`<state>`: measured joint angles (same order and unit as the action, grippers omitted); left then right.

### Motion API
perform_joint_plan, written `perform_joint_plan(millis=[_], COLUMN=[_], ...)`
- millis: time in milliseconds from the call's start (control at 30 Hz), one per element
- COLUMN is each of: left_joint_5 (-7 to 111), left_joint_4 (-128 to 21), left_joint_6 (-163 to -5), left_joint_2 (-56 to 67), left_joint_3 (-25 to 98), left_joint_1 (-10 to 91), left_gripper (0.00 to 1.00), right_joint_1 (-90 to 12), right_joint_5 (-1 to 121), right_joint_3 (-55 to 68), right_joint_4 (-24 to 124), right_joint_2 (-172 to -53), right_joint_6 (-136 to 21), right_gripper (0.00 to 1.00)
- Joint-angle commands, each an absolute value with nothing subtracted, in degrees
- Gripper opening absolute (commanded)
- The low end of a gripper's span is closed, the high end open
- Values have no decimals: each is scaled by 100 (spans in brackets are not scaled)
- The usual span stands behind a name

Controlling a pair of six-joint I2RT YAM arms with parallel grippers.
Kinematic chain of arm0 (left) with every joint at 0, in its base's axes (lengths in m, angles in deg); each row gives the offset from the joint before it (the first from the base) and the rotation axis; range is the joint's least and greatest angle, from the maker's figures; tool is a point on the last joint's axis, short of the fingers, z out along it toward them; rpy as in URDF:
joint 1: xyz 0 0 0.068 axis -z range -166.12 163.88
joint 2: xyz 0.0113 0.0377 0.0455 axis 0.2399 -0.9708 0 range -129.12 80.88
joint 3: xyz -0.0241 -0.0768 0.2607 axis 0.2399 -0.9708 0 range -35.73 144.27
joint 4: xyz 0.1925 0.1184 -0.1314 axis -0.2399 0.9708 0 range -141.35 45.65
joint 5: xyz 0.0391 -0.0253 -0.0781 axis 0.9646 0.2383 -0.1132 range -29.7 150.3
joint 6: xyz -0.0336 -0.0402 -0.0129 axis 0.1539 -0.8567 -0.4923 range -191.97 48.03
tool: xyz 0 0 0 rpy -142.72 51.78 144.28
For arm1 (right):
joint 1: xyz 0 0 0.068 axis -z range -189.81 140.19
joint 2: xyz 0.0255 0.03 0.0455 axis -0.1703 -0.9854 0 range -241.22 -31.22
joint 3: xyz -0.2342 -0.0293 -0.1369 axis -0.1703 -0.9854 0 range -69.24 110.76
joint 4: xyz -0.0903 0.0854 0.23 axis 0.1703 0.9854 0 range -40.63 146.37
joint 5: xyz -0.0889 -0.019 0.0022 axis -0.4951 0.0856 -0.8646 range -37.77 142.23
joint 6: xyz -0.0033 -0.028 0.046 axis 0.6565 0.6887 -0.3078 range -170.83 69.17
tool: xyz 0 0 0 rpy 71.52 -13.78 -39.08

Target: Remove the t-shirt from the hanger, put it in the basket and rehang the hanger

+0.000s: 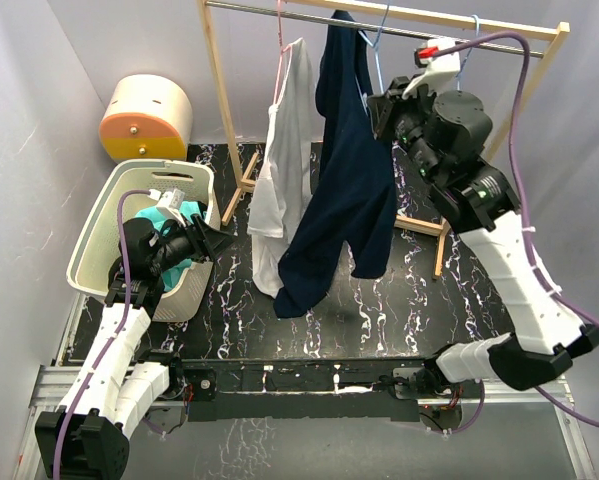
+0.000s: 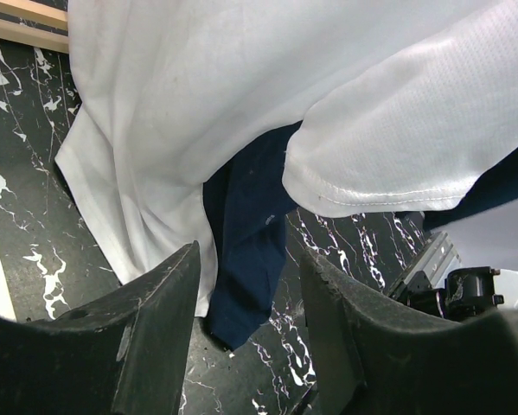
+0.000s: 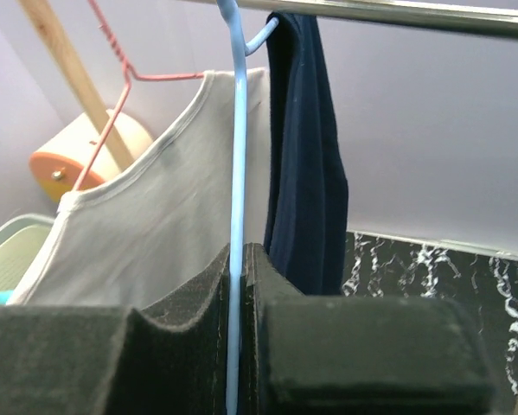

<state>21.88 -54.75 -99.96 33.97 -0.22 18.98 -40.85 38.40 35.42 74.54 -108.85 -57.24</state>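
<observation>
Setting: black marbled table (image 1: 419, 300), lavender walls, wooden rack at 12 o'clock.

- 9 o'clock: laundry basket (image 1: 99, 215). The left gripper (image 1: 211, 240) is beside it, jaws part-open, holding nothing.
- 11 o'clock: white shirt (image 1: 284, 160) on a pink hanger (image 3: 111, 112).
- 12 o'clock: navy t-shirt (image 1: 349, 190), bunched at the hook of the blue hanger (image 3: 235, 216), trailing toward the table.
- 1 o'clock: right gripper (image 3: 239, 259), clamped on the blue hanger's wire.

Risks: the thin wire may twist between the pads. Cloth bunched at the hook may snag, and the pull could drag the white shirt along.
</observation>
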Motion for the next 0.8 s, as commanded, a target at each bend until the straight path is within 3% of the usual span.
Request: perform_joint_plan(millis=[0,333,433,667,767], left_joint_5=[2031,1280,790,531,756], left_joint_4=[-5604,-6429,-7282,-10228,-9468], left_joint_6=[-9982,-10395,-11127,-13408,-12833], left_joint_2=[3468,3577,3473,2949,2628], left_joint_3=[-60,254,773,1688,2184], left_joint_1=[1925,1950,1950,2319,3324], left_gripper=[50,62,71,87,86], right_joint_1=[-4068,-4067,-4067,-4064,-4066], right_joint_5=[4645,6941,7935,9722,9944], right_joint_3=[3465,2765,2402,1529,1322], right_joint_4=[7921,10533,10995,10725,10256], right_joint_2=[-10087,-8727,-8411,-7684,-7550], right_joint_6=[-6158,-6383,-6398,-6594,-6799], right_gripper=[8,8,8,8,8])
